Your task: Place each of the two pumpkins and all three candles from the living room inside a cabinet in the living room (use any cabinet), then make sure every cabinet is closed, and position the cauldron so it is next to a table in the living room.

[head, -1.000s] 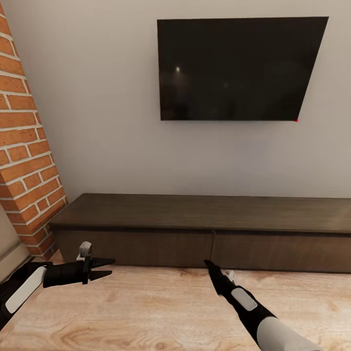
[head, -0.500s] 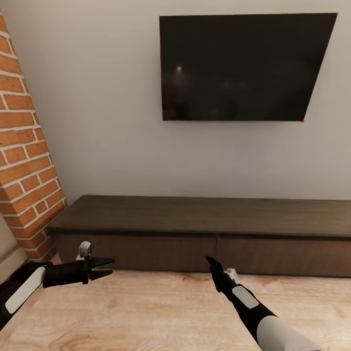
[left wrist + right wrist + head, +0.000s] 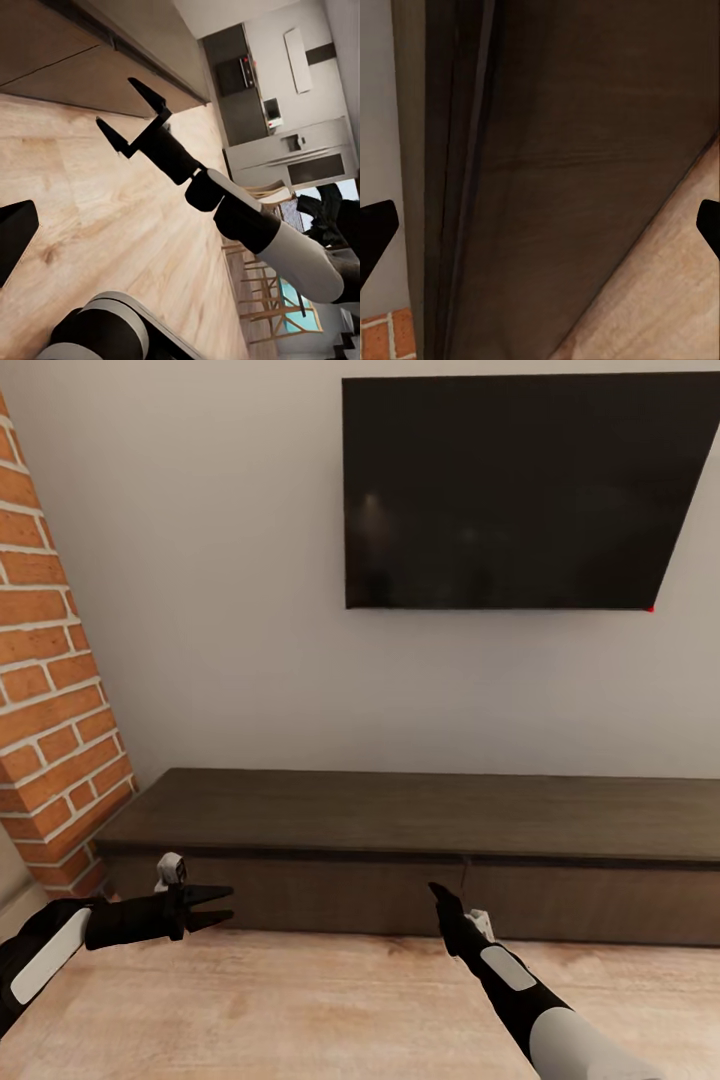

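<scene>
Both grippers hang over the wood floor [image 3: 330,1010] in front of the cabinet [image 3: 400,825]. Left gripper [image 3: 215,906] points sideways toward the right arm, its two black fingers spread apart with nothing between them; a small white-grey block sits on top of its wrist. Right gripper [image 3: 437,892] points forward at the cabinet front, close to the seam between two drawer fronts; from the head view its fingers overlap, but the left wrist view shows the right gripper [image 3: 132,109] with its two fingers clearly parted and empty. In the right wrist view, the two dark fingertips [image 3: 376,229] sit far apart at opposite edges, and between them lies the cabinet [image 3: 585,172], its dark brown front very near ahead of the gripper, with the thin edge of its top and a strip of pale wall beyond. All visible drawer fronts lie flush, none pulled out, and the cabinet top is bare. Above the cabinet, ahead of both grippers, a black TV [image 3: 520,490] hangs on the grey wall. Beyond the left gripper, on its outer side, a brick pillar [image 3: 50,680] stands beside the cabinet's end. Behind the right arm, the left wrist view shows a distant kitchen unit [image 3: 285,150] and chairs [image 3: 262,292].
</scene>
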